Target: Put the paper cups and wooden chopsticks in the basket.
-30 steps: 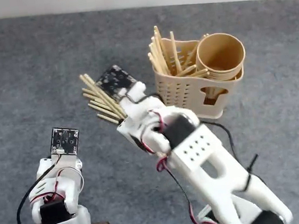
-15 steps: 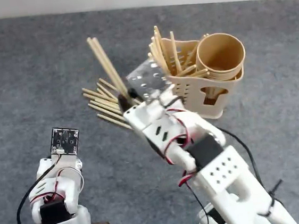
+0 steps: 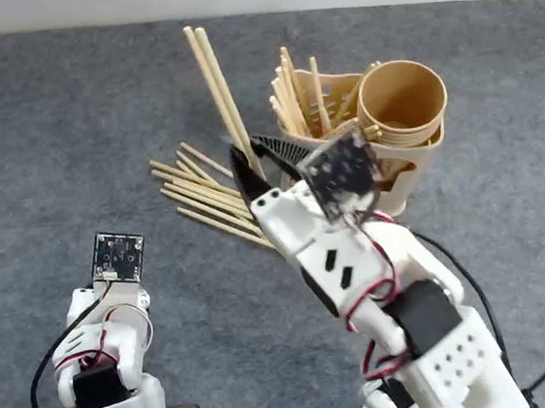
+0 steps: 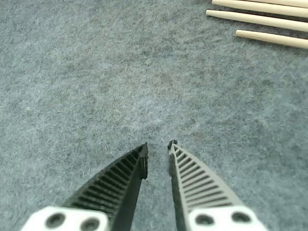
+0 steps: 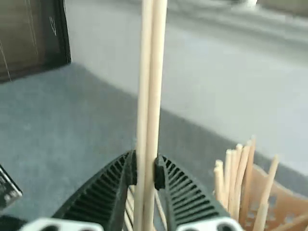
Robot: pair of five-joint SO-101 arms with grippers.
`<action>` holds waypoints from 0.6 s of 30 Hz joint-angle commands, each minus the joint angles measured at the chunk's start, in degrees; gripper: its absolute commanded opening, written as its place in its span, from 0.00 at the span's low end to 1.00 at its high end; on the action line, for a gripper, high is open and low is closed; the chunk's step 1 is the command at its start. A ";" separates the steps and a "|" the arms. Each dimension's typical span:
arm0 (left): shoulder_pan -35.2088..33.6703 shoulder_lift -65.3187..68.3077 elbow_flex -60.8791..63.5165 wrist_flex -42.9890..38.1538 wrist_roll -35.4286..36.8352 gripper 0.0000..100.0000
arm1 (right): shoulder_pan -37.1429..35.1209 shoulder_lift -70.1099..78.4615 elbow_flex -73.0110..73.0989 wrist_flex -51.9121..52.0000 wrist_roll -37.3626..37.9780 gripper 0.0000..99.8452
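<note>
Right jaws tight on two chopsticks beside the basket.

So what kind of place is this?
Probably a robot practice table, not a kitchen: white robot arms stand at a grey mat with loose chopsticks and a basket holding cups.

The high view is shot from a fixed spot above the near side, tilted down over the grey carpet toward the far side. The left wrist view is aimed down past the left gripper, pretty close to the carpet; the loose chopsticks are shared with the high view. The right wrist view is pointed roughly level toward the far side, and the held chopsticks and basket are shared too.
</note>
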 commanded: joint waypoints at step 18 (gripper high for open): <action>-0.13 -0.40 1.10 -0.26 -0.35 0.09 | 15.43 -4.09 4.88 -28.79 -0.62 0.01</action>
